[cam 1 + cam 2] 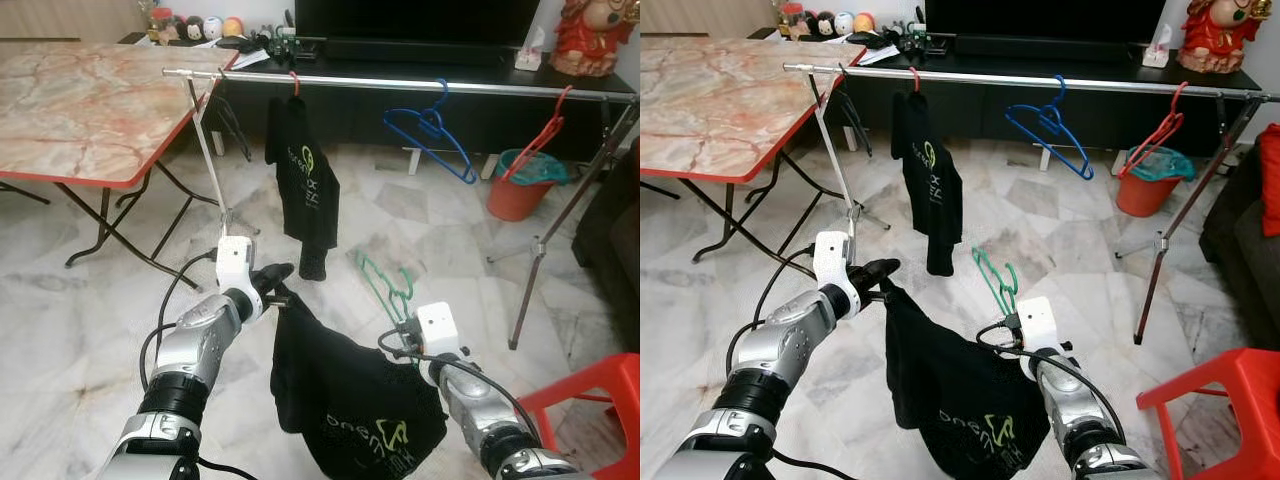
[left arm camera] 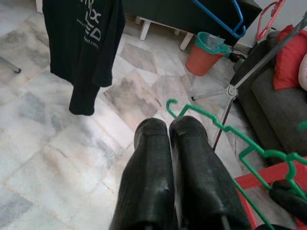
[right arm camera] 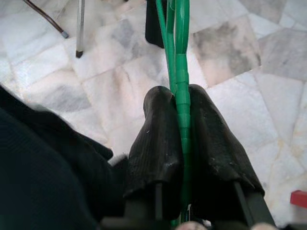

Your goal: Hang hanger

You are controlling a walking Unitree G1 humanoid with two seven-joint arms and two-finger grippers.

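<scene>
Right end effector clamps ribbed green hanger; left end effector together (holding black cloth).

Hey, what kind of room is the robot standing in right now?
Most likely a home living room used for drying laundry: a dark TV console along the back wall, a marble-topped folding table, and a metal clothes rail carrying a black T-shirt and spare hangers, over a marble tile floor.

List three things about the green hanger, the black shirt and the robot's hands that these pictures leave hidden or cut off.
1. Eye views: the right hand covers the green hanger where it grips it.
2. Left wrist view: the left hand has its fingers together; the shirt it holds is out of sight.
3. Right wrist view: the right hand grips the hanger, whose hook is cut off by the picture's edge.
</scene>
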